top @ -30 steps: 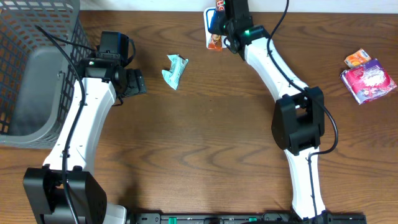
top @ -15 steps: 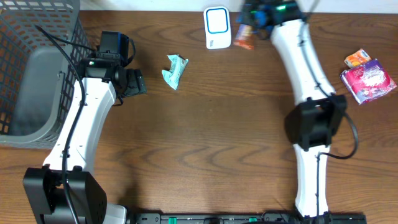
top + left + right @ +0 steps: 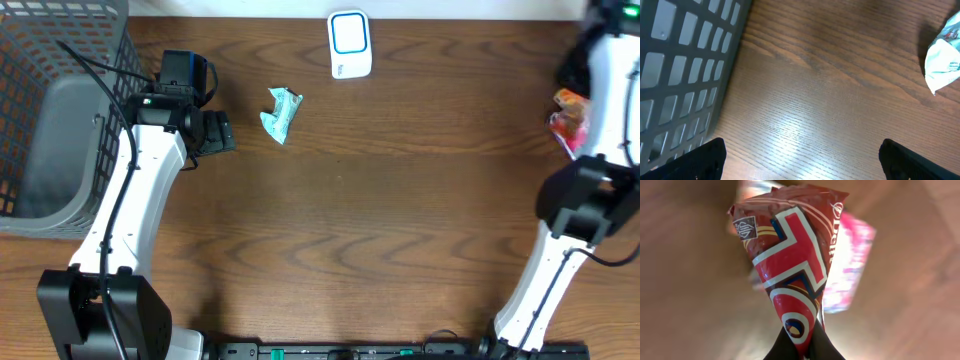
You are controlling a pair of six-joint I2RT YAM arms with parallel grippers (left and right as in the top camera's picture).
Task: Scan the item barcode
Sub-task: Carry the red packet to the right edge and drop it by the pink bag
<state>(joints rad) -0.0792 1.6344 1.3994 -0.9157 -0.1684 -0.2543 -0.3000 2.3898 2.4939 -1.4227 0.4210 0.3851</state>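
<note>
The middle and near side of the bench [image 3: 380, 220] are bare wood from the left arm across to the right arm, the widest free room on it. The far left corner is filled by a grey basket [image 3: 50, 120], and the left gripper [image 3: 230, 135] hangs just beside its wall with jaws fully released and nothing between them. A crumpled teal packet [image 3: 282, 113] lies a little to that gripper's right, apart from it. At the far edge near the middle sits the white scanner [image 3: 349, 45], with clear wood all round it. The right arm stands along the right edge, partly covering an orange packet [image 3: 568, 97] and a pink packet [image 3: 560, 128] there. The right gripper [image 3: 802, 342] is clenched on the lower tip of the red snack packet [image 3: 790, 265], which is held off the bench above the blurred pink packet near the far right corner, well apart from the scanner.
</note>
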